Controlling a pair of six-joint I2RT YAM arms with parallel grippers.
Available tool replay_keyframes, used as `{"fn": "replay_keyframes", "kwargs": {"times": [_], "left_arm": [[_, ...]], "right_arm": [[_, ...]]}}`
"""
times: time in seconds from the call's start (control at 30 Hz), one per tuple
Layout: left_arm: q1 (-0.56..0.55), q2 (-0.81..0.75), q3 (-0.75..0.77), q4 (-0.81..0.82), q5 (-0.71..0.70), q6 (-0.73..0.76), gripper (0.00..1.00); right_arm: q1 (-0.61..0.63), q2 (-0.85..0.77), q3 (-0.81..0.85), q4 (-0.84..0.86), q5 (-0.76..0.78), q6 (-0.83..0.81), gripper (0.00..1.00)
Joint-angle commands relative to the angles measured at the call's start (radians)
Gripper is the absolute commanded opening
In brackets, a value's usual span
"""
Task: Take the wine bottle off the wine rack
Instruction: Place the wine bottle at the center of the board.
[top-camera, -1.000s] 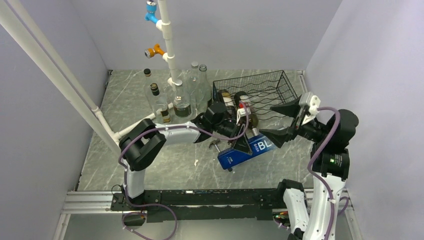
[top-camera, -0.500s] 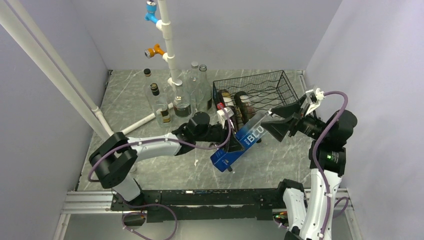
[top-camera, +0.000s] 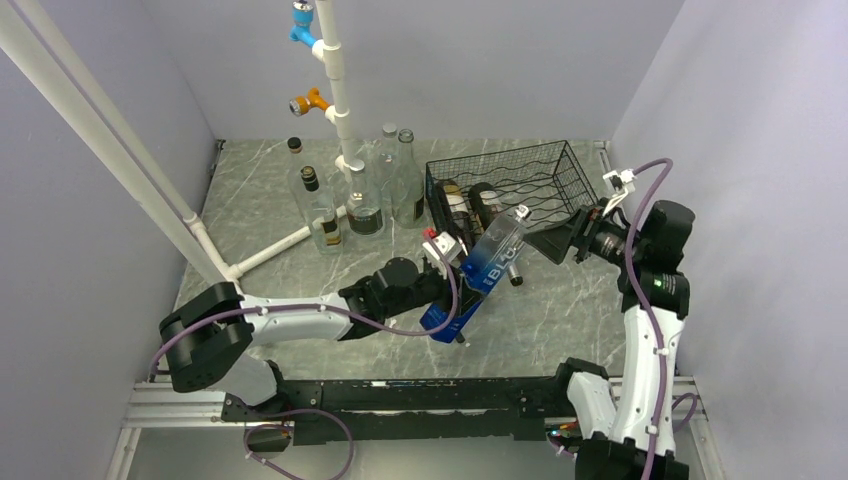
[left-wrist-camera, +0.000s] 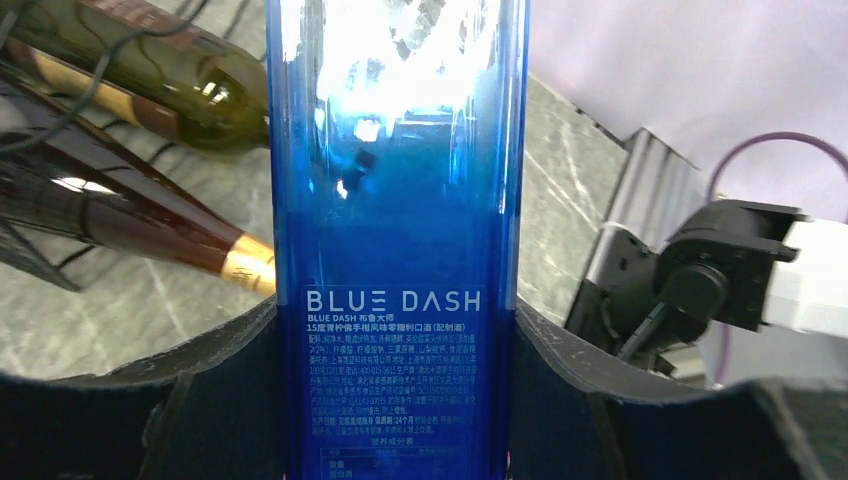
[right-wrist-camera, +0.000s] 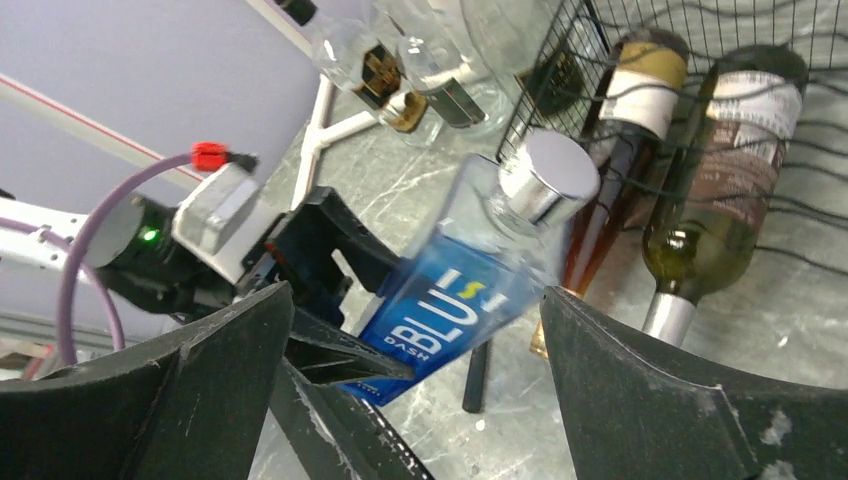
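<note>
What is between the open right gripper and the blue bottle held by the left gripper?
Nothing visible. The left gripper holds the blue bottle near its base, silver cap tilted toward the open right gripper, with only air between. The wine rack and its two dark bottles lie behind.

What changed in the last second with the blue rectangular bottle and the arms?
The left gripper, clamped on the blue rectangular bottle throughout, tipped it from nearly flat to tilted, silver cap toward the black wire-mesh wine rack. The open right gripper rolled to face the cap, holding nothing. The two dark bottles there and the clear standing bottles stayed put.
</note>
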Motion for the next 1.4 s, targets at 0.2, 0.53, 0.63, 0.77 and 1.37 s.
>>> {"fn": "replay_keyframes", "kwargs": {"times": [0.2, 0.53, 0.63, 0.77, 1.37], "left_arm": [[-0.113, -0.052, 0.053, 0.301, -0.336, 0.187, 0.00], [-0.184, 0.013, 0.110, 0.361, -0.482, 0.281, 0.00], [-0.201, 0.038, 0.129, 0.386, -0.508, 0.305, 0.00], [-0.217, 0.062, 0.150, 0.410, -0.528, 0.336, 0.00], [-0.226, 0.095, 0.164, 0.397, -0.506, 0.327, 0.00]], "right_arm": [[0.041, 0.067, -0.020, -0.044, 0.065, -0.046, 0.96], [0.150, 0.115, -0.057, 0.135, 0.080, 0.055, 0.97], [0.184, 0.129, -0.071, 0.203, 0.081, 0.099, 0.98], [0.210, 0.153, -0.086, 0.271, 0.082, 0.143, 0.98], [0.228, 0.171, -0.144, 0.477, -0.011, 0.214, 0.23]]}}
